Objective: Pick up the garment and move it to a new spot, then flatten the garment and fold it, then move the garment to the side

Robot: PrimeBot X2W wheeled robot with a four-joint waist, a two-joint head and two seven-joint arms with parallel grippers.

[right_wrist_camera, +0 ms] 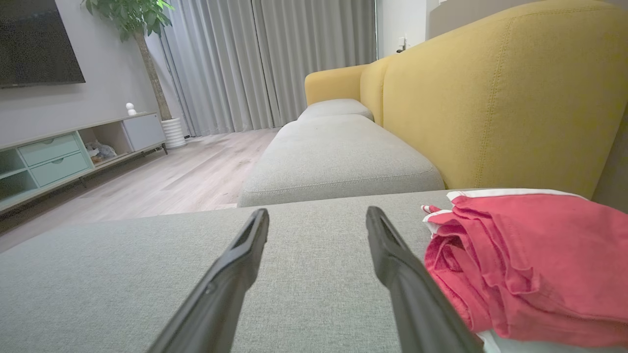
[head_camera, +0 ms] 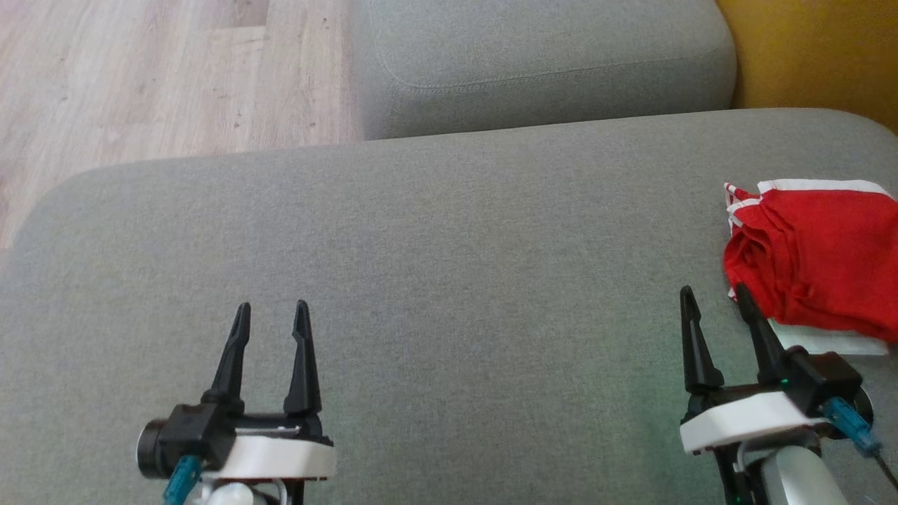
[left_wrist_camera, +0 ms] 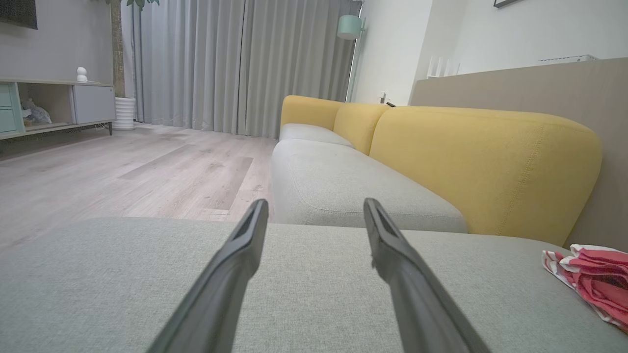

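We locate the garment (head_camera: 814, 266) at the right end of the near grey seat cushion (head_camera: 449, 245), close to the yellow backrest (right_wrist_camera: 490, 98). It is red with white trim and lies in a loosely folded, creased bundle. A white layer shows beneath its near edge. It is not held by either claw.

The right gripper (head_camera: 713, 289) sits just left of the garment, low over the cushion, fingers pointing away from the robot. Its two fingers are spread apart with bare grey fabric between them. The right-hand finger runs alongside the garment's near-left corner, and in the head view its tip overlaps the red edge. We cannot tell whether finger and cloth touch.

The left gripper (head_camera: 273, 305) is well apart from the garment, at the near left of the same cushion. Its fingers are likewise spread, gripping nothing, and point the same way as those of the right gripper.

Beyond the near cushion we see a second grey cushion (head_camera: 540, 63), set against it on the far side. To the left of both lies a pale wooden floor (head_camera: 140, 84). At the far end of the room hang grey curtains (left_wrist_camera: 221, 63), with a potted plant (right_wrist_camera: 127, 19) and a low sideboard (right_wrist_camera: 59, 157) along the left wall.
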